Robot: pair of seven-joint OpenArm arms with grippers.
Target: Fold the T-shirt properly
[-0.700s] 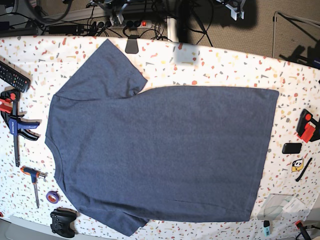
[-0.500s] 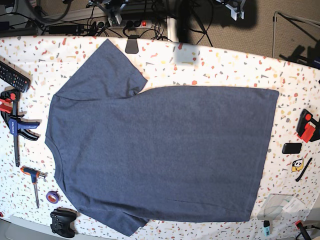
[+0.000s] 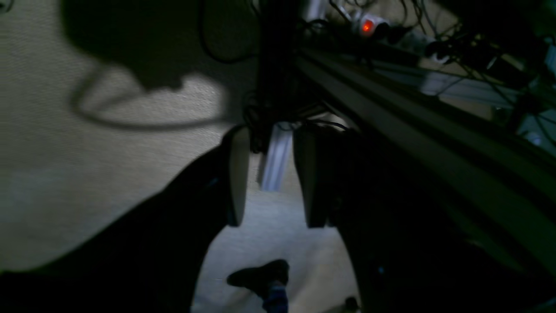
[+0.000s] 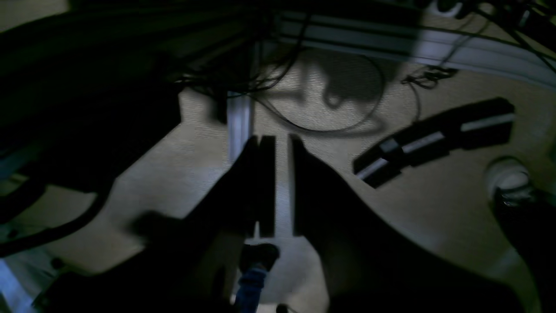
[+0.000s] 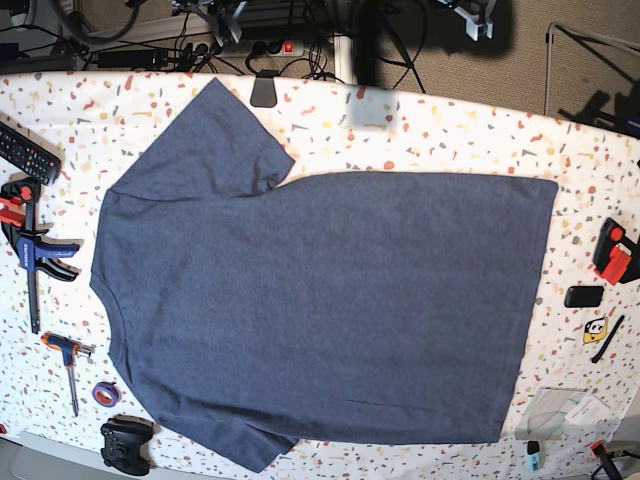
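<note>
On the left, a game controller [image 5: 126, 444], a screwdriver [image 5: 70, 368] and a blue clamp [image 5: 30, 245] line the speckled table [image 5: 450, 135]. The T-shirt [image 5: 320, 290] lies flat across it, plain side up, collar toward the clamp. Beyond the far edge, over carpet, we see the left gripper [image 3: 271, 178] with jaws parted, empty, and the right gripper [image 4: 280, 187] with a narrow gap, holding nothing.

T-shirt [image 5: 320, 300] spread flat, plain side up, on speckled table [image 5: 450, 130]; collar at 9 o'clock, hem at 3 o'clock. Clamp [image 5: 30, 250], screwdriver [image 5: 68, 365], game controller [image 5: 125, 445] at 8 o'clock.
</note>
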